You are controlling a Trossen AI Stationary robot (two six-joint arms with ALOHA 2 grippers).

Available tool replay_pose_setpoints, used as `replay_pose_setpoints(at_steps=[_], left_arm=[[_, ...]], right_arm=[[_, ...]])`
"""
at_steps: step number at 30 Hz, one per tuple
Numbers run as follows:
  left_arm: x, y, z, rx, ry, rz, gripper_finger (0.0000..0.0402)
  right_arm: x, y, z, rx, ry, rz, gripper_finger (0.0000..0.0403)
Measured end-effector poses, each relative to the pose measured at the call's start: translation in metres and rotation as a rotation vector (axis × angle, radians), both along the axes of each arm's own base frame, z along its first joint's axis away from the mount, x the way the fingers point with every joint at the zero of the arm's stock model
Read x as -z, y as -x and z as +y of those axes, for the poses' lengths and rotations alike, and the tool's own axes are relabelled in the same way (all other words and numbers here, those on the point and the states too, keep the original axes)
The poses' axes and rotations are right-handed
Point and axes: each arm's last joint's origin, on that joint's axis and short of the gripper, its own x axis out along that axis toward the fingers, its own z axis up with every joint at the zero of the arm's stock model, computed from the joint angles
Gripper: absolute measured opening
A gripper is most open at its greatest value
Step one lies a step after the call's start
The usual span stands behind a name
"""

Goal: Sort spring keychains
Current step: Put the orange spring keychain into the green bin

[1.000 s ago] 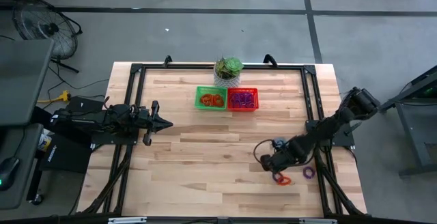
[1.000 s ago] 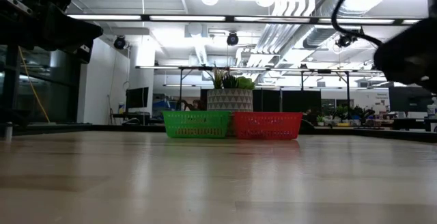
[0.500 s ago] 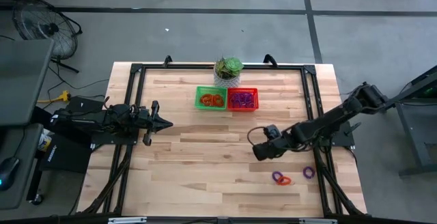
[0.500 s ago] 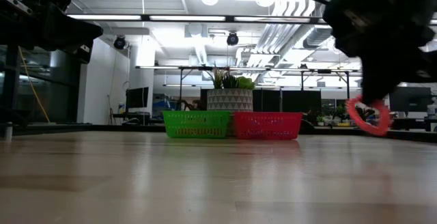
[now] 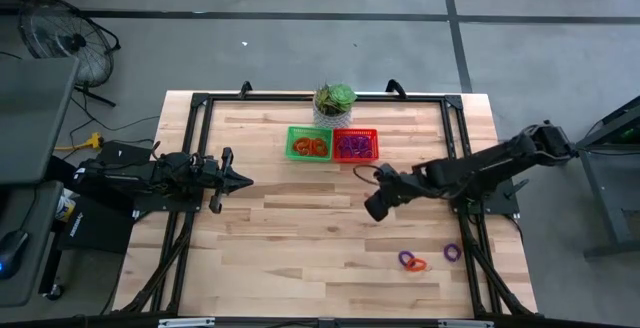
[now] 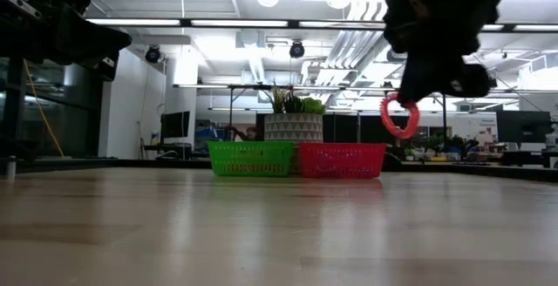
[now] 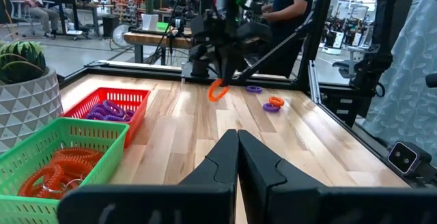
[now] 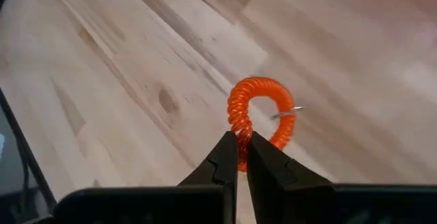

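My right gripper (image 5: 373, 210) hangs over the table's middle right, shut on an orange spring keychain (image 8: 263, 115), which also shows as an orange loop (image 6: 399, 117) in the low view. Two purple keychains (image 5: 405, 259) (image 5: 452, 252) and an orange one (image 5: 419, 265) lie flat on the wood near the right front. At the far middle, the green basket (image 5: 309, 145) holds orange coils and the red basket (image 5: 356, 145) holds purple ones. My left gripper (image 5: 246, 179) waits shut and level at the table's left. My right gripper pinches one spot of the orange keychain's coil (image 8: 238, 134) between its two fingertips. The fingers slant down from the table's right side. The loop hangs below the fingertips, clear of the table, with a small metal ring (image 8: 287, 112) on its far side.
A potted plant (image 5: 334, 102) stands just behind the two baskets. Black frame rails (image 5: 460, 148) run along the table's edges. Bare wood lies between my right gripper and the baskets.
My right gripper has risen from the keychains at the right front and gone toward the far edge and the baskets, rolling its wrist on the way. The orange keychain has come up with it, lifted clear of the table.
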Motion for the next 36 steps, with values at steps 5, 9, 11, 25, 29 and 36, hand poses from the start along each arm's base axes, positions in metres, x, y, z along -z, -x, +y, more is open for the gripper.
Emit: replay_pose_setpoints(at_steps=[5, 9, 11, 25, 29, 36], left_arm=[[0.0, 0.0, 0.0, 0.0, 0.0, 0.0, 0.0], [0.0, 0.0, 0.0, 0.0, 0.0, 0.0, 0.0], [0.0, 0.0, 0.0, 0.0, 0.0, 0.0, 0.0], [0.0, 0.0, 0.0, 0.0, 0.0, 0.0, 0.0], [0.0, 0.0, 0.0, 0.0, 0.0, 0.0, 0.0], [0.0, 0.0, 0.0, 0.0, 0.0, 0.0, 0.0]], right_arm=[[-0.013, -0.008, -0.02, -0.118, 0.089, -0.005, 0.0012], [-0.03, -0.013, -0.036, -0.204, 0.186, 0.004, 0.0012], [-0.039, -0.017, -0.043, -0.253, 0.241, 0.011, 0.0012], [-0.057, -0.058, -0.071, -0.56, 0.598, 0.138, 0.0012], [-0.052, -0.075, -0.077, -0.581, 0.701, 0.199, 0.0012], [-0.044, -0.115, -0.083, -0.578, 0.789, 0.243, 0.0012]])
